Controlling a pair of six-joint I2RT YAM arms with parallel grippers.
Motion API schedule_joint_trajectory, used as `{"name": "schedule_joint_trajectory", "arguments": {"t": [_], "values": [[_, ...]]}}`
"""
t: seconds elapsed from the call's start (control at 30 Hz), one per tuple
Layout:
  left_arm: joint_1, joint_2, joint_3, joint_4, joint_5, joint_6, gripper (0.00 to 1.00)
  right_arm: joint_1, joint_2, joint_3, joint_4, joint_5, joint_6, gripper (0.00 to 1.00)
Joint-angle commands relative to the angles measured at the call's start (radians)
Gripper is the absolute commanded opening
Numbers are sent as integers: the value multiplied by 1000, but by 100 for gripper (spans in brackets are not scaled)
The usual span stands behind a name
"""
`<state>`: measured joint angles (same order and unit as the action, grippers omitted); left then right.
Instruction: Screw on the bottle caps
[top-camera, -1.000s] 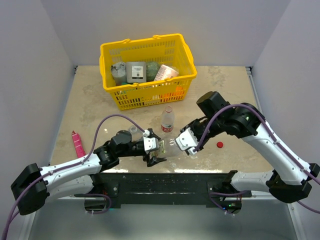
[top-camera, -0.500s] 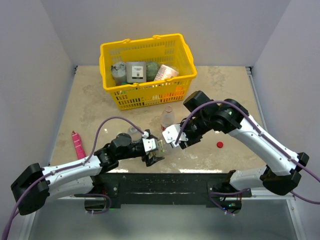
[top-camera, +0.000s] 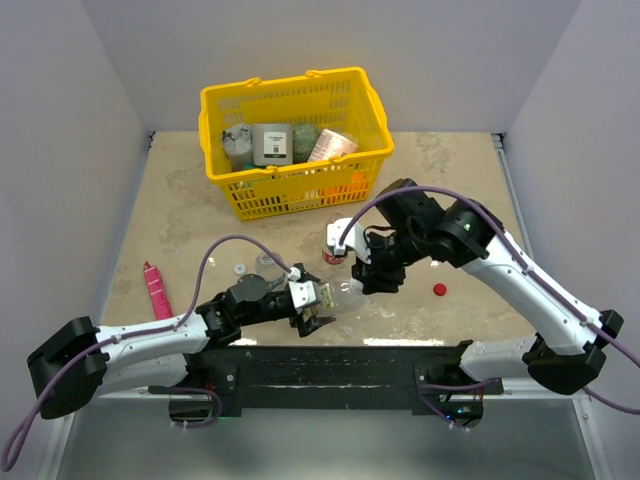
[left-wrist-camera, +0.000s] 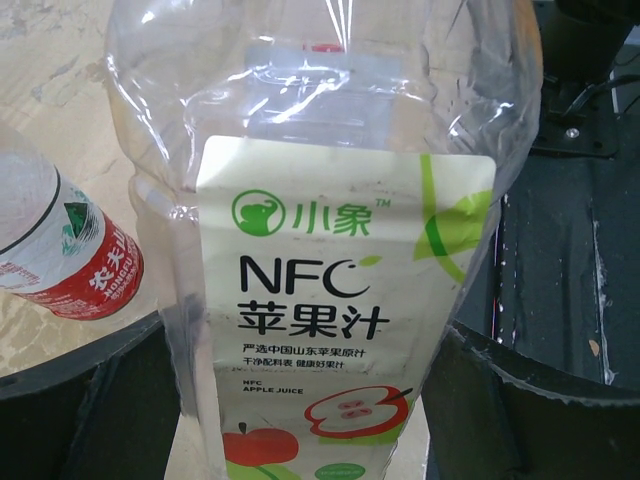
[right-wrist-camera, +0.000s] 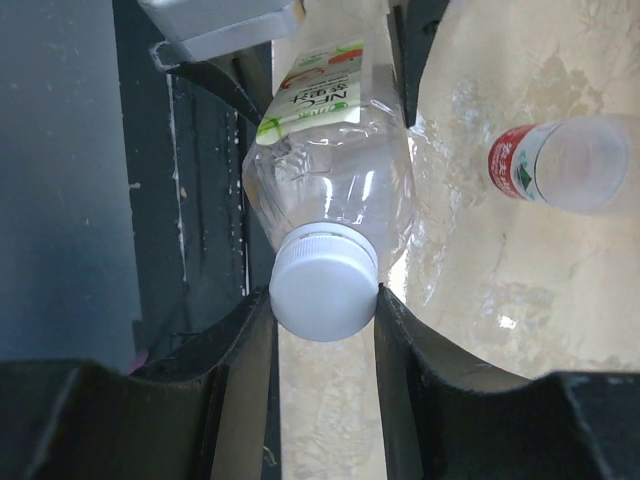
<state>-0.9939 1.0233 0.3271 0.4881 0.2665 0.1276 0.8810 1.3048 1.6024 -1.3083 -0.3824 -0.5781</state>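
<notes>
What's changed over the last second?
The right gripper, shut on the white cap, turned at the wrist, with the cap on the neck of the big bottle. The left gripper still holds the big bottle. The red cap, slim bottle and basket are unmoved.

Beige mottled table (top-camera: 180, 210); yellow basket (top-camera: 300, 195) at back centre, goods inside; pink tube (top-camera: 155, 288) flat near left edge; loose white cap (top-camera: 238, 268) just beside short clear bottle (top-camera: 266, 262), left of centre; slim red-labelled bottle (top-camera: 330, 255) upright mid-table; red cap (top-camera: 438, 290) alone on right side, well apart from bottles.
</notes>
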Motion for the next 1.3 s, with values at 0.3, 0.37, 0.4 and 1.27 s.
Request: {"name": "schedule_joint_trajectory", "arguments": {"t": [0.3,0.37,0.4,1.27], "values": [[18,-29,35,299,-164,-214,0,-91,-72,-30,-19,-6,161,21],[17,-23,43,316,-164,-189,0,-109,-68,-21,-25,-13,165,21],[17,-22,53,323,-167,-184,0,-115,-67,-21,-25,-16,167,22],[15,-40,21,340,-167,-146,0,-174,-7,4,-43,-95,187,25]]}}
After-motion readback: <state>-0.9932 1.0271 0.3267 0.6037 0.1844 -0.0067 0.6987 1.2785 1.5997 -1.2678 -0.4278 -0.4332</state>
